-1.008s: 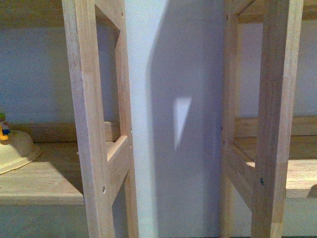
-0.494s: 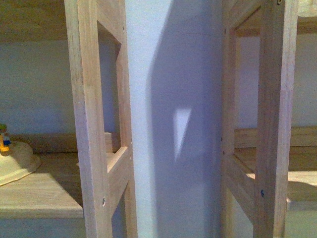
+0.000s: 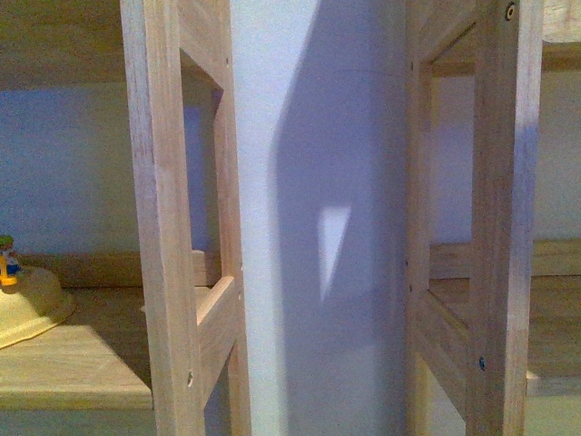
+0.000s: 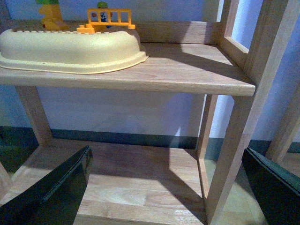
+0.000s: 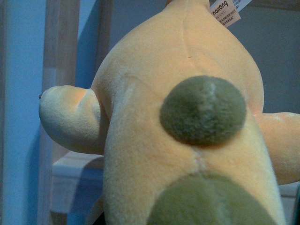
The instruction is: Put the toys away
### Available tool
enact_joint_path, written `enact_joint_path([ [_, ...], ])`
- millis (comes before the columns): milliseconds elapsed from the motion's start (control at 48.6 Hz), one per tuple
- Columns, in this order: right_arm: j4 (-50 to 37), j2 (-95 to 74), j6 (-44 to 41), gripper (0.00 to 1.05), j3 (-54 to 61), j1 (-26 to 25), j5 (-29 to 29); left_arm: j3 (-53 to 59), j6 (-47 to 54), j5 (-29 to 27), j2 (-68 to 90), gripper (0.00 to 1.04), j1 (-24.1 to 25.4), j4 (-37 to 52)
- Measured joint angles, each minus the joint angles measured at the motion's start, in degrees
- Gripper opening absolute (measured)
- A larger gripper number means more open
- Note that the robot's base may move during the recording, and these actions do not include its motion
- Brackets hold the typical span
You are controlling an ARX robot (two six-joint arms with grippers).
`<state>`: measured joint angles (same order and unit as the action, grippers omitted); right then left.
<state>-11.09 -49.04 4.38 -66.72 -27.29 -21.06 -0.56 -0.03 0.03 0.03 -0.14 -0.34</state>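
**Plush close against the right wrist, left gripper empty**

The orange-yellow plush animal with grey-green patches [image 5: 154, 140] fills our right wrist view, its white paper tag [image 5: 224, 11] at the edge and a pale wooden shelf frame [image 5: 58, 70] behind it. The right gripper's fingers are hidden, so we cannot tell whether they clamp it. Our left gripper [image 4: 166, 157] hangs with fingers spread wide and nothing between them, before a light wooden shelf board [image 4: 187, 75] carrying a cream plastic tray [image 4: 70, 47]. We judge the plush light, soft and squashy, unlikely to slip or break. The thick body is the best place to hold it, not a limb or the tag.
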Motion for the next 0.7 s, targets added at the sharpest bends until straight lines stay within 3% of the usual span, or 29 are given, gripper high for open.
enact_joint_path([
  [700,31.4,-40.4,9.4,0.2,-59.1,2.7,5.7,0.0,0.0,0.0,0.0,0.99,0.0,0.0],
])
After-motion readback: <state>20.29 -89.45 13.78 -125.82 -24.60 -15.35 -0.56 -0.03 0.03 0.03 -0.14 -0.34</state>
